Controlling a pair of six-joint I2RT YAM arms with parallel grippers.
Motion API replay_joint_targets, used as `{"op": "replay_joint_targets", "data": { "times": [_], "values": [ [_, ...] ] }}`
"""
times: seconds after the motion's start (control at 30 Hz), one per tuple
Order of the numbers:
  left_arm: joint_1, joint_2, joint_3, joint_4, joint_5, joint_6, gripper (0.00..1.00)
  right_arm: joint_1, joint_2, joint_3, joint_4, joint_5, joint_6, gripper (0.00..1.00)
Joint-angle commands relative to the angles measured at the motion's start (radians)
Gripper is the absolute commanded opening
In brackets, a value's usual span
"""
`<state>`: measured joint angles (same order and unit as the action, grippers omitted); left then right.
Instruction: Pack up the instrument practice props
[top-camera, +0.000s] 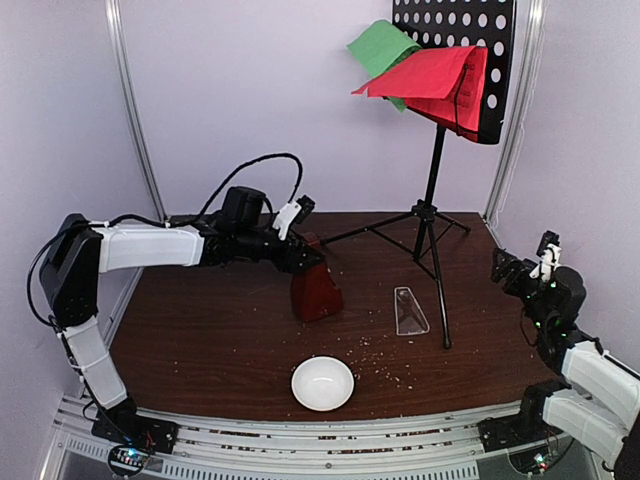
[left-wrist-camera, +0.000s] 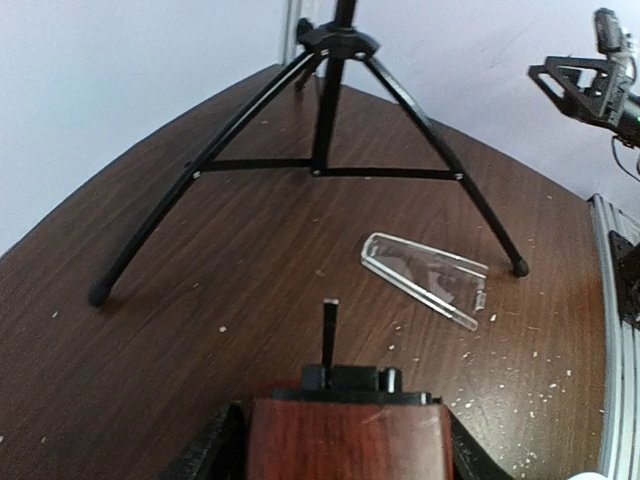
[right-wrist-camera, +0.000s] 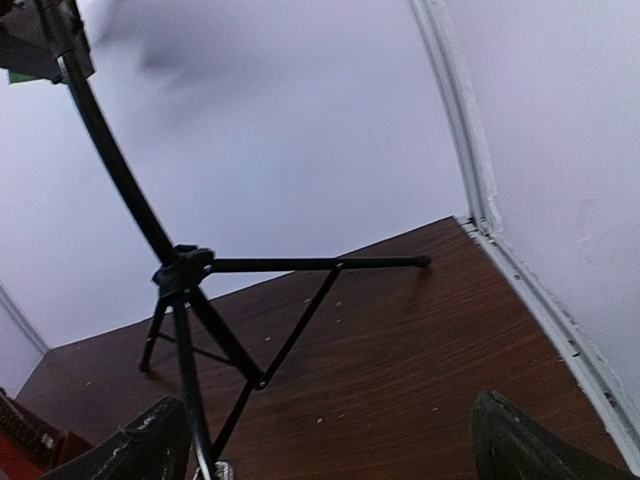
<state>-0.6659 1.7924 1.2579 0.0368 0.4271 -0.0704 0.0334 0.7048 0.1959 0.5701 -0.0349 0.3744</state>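
Barely begun: the left fingers (left-wrist-camera: 218, 452) clamp the pyramid metronome (top-camera: 316, 290) mid-table (top-camera: 200, 345), its clear cover (top-camera: 409, 311) lying apart towards the right edge. The music stand (top-camera: 432, 200) stands unfolded near the far right corner, carrying the green sheet (top-camera: 380, 45) and red sheet (top-camera: 425, 72). The right fingers (right-wrist-camera: 150, 440) gape wide and hold nothing.

There is one red-brown metronome (top-camera: 316, 291), one clear cover (top-camera: 410, 312), one black music stand (top-camera: 434, 190) and one white bowl (top-camera: 322, 384). There are two paper sheets: one green sheet (top-camera: 379, 44) and one red sheet (top-camera: 428, 72).
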Motion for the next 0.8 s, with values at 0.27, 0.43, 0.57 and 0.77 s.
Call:
{"op": "replay_joint_targets", "data": {
  "times": [0.27,0.43,0.57,0.77],
  "values": [
    [-0.056,0.057,0.005,0.180,0.093,0.120,0.50,0.042,0.039,0.123,-0.104,-0.509,0.103,0.95],
    [-0.064,0.055,-0.008,0.166,0.053,0.137,0.72,0.128,0.098,0.167,-0.160,-0.498,0.062,0.95],
    [-0.069,-0.019,-0.073,0.228,0.008,0.110,0.82,0.233,0.135,0.216,-0.218,-0.487,0.024,0.95],
    [-0.071,-0.213,-0.293,0.396,-0.115,-0.091,0.86,0.419,0.183,0.274,-0.288,-0.379,0.023,0.93]
  ]
}}
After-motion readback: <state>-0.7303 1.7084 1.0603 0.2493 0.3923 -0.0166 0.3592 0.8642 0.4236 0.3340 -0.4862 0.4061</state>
